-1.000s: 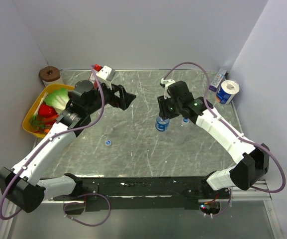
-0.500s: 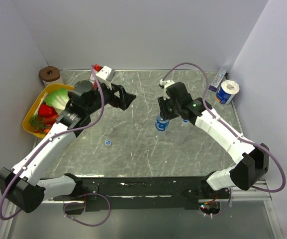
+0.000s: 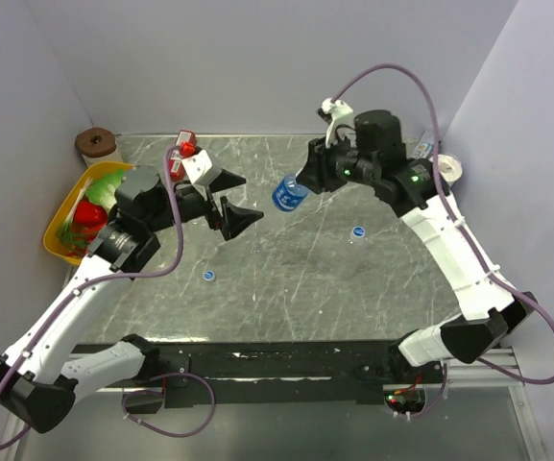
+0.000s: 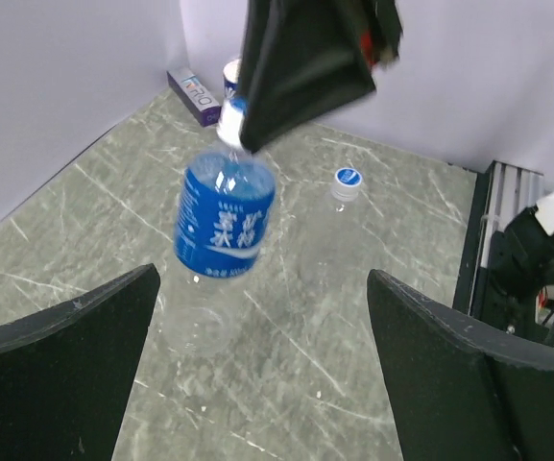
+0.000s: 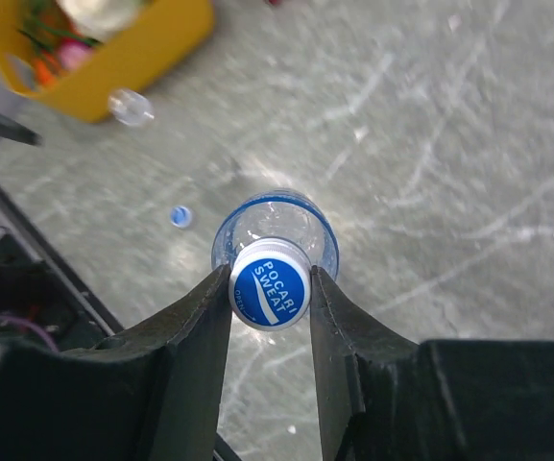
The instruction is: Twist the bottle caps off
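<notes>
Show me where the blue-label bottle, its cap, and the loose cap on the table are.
blue-label bottle (image 4: 225, 223): left wrist view, on the blue label.
bottle's cap (image 5: 270, 295): right wrist view, on its printed top.
loose cap (image 3: 208, 276): top external view, on its middle.

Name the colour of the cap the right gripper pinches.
The cap is blue with white lettering and a white edge; best in the right wrist view.

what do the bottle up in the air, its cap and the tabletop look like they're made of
The bottle looks like thin clear plastic: the surface below shows through its lower body, and a glossy blue label wraps it. The cap seems to be smooth opaque plastic, its top blue with white lettering. The tabletop is grey-green with pale streaks and slightly shiny; whether it is real stone or laminate, I cannot tell.
</notes>
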`<act>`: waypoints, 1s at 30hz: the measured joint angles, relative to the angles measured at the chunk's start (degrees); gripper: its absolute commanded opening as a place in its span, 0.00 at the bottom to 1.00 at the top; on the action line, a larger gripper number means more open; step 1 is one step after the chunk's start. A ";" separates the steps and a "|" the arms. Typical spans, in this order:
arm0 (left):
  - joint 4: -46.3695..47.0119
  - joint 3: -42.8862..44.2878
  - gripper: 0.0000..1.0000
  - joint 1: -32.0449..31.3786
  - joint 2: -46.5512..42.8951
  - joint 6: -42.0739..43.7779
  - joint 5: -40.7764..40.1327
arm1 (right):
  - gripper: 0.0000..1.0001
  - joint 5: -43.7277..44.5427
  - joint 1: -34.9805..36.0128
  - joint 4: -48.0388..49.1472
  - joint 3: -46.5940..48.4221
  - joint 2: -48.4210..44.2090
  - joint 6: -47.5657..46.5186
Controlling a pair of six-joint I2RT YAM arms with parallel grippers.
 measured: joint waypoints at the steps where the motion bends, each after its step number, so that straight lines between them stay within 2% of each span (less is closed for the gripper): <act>1: -0.55 0.20 0.96 -0.02 -0.31 0.96 0.44 | 0.00 -2.29 -0.55 0.00 1.05 -0.04 0.00; 10: -6.80 0.70 0.96 -0.02 1.09 7.15 2.69 | 0.00 -20.59 -2.64 -0.22 1.86 -0.07 1.46; 17: -7.06 0.68 0.96 -0.02 4.20 7.10 7.17 | 0.00 -28.06 -2.64 2.99 0.63 -0.17 4.39; 25: -2.93 0.48 1.00 -0.07 8.28 2.12 15.45 | 0.00 -30.34 -2.27 7.23 -2.95 -0.83 6.14; 26: -2.43 0.44 0.97 -0.11 8.72 1.53 16.13 | 0.00 -30.34 -2.25 7.56 -3.15 -0.94 6.16; 30: -2.45 0.44 0.96 -0.48 10.34 0.90 17.68 | 0.00 -30.27 -2.05 8.61 -3.52 -1.33 6.38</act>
